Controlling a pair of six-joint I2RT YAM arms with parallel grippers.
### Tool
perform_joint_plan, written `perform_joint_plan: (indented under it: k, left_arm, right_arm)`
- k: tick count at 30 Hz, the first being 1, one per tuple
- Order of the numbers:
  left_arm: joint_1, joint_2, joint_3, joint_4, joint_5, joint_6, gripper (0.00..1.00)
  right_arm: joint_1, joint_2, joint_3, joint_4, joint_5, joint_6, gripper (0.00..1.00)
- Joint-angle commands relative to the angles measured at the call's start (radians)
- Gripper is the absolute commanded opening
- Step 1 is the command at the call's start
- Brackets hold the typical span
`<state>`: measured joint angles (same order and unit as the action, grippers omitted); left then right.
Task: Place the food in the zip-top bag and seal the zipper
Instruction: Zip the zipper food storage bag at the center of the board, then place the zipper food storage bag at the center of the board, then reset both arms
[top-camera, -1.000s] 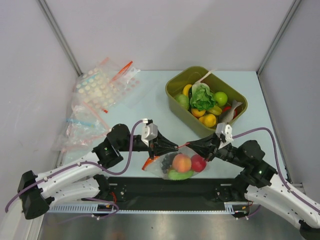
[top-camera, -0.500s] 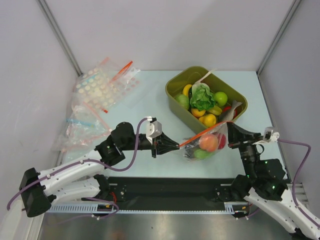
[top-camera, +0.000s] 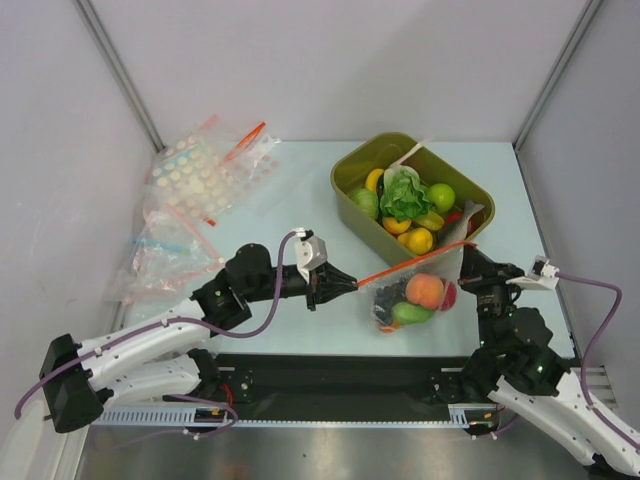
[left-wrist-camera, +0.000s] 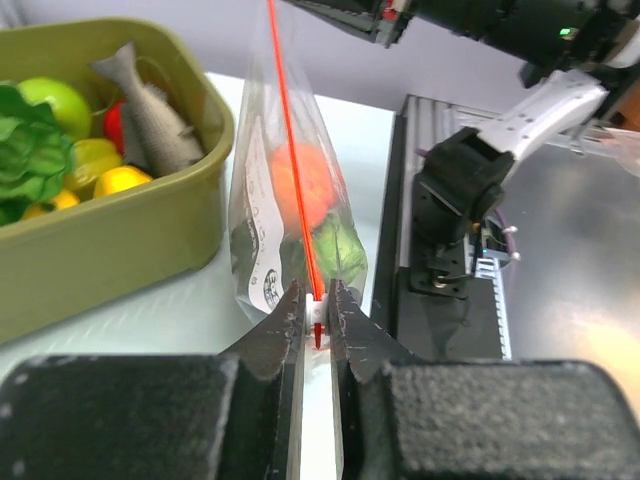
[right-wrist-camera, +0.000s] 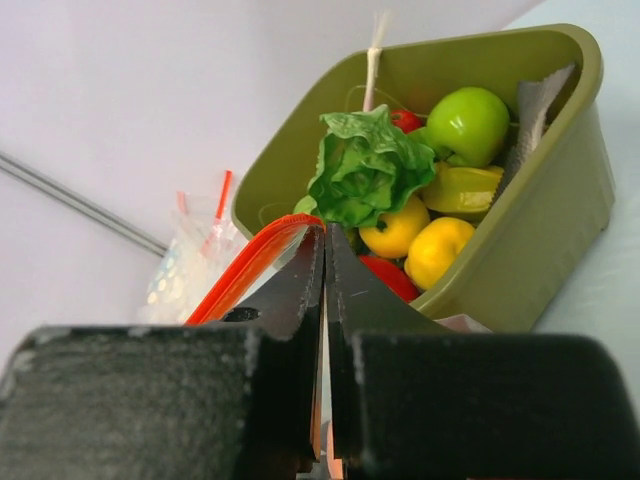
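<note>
Zipper (top-camera: 410, 260) pulled taut between left claw (top-camera: 353, 284) and right claw (top-camera: 467, 251), each clenched on one end, holding the zip-top bag (top-camera: 400, 300) of food (top-camera: 425, 290) upright, likely for sealing.

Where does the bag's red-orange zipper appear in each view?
Top external: zipper taut between both arms, below the green tub.
Left wrist: zipper rises from the jaws to the top edge; tub left.
Right wrist: zipper curves left from the jaws; tub upper right.
Shared landmark: the tub.
</note>
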<state>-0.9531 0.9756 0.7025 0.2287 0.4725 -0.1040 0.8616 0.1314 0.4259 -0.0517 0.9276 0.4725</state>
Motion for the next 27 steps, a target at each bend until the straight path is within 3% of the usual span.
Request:
perform_joint_plan:
  k: [1,6,7,8,9,10,12,16,19,23,27]
  left_arm:
    - [-0.003,-0.028,0.029,-0.065,-0.069,0.001,0.00]
    - [-0.003,-0.080,0.015,-0.095,-0.242,-0.013,0.01]
    - [-0.003,-0.090,0.008,-0.100,-0.306,-0.016,0.06]
    - [-0.001,-0.100,0.005,-0.103,-0.345,-0.022,0.21]
    - [-0.001,-0.122,0.000,-0.111,-0.382,-0.028,0.68]
    - [-0.003,-0.133,-0.011,-0.109,-0.429,-0.033,0.83]
    - [-0.001,-0.156,-0.024,-0.101,-0.449,-0.034,1.00]
    - [-0.001,-0.228,-0.060,-0.085,-0.541,-0.056,1.00]
    - [-0.001,-0.259,-0.083,-0.088,-0.670,-0.085,1.00]
    - [-0.001,-0.298,-0.104,-0.109,-0.914,-0.190,1.00]
    - [0.000,-0.305,-0.113,-0.147,-1.070,-0.282,1.00]
  right_arm:
    - [-0.026,0.033,0.030,0.059,0.218,0.025,0.00]
    - [-0.026,0.066,0.039,0.055,0.224,0.052,0.03]
    - [-0.026,0.068,0.039,0.056,0.224,0.052,0.16]
    - [-0.026,0.071,0.039,0.055,0.227,0.054,0.40]
    - [-0.026,0.074,0.042,0.056,0.229,0.058,0.84]
    - [-0.026,0.082,0.047,0.055,0.229,0.060,0.99]
    - [-0.026,0.099,0.060,0.021,0.221,0.058,1.00]
    - [-0.026,0.197,0.120,-0.010,0.220,0.086,1.00]
    - [-0.026,0.347,0.225,-0.129,0.257,0.162,1.00]
    - [-0.024,0.626,0.405,-0.472,0.335,0.467,1.00]
    - [-0.021,0.781,0.552,-0.648,0.314,0.545,1.00]
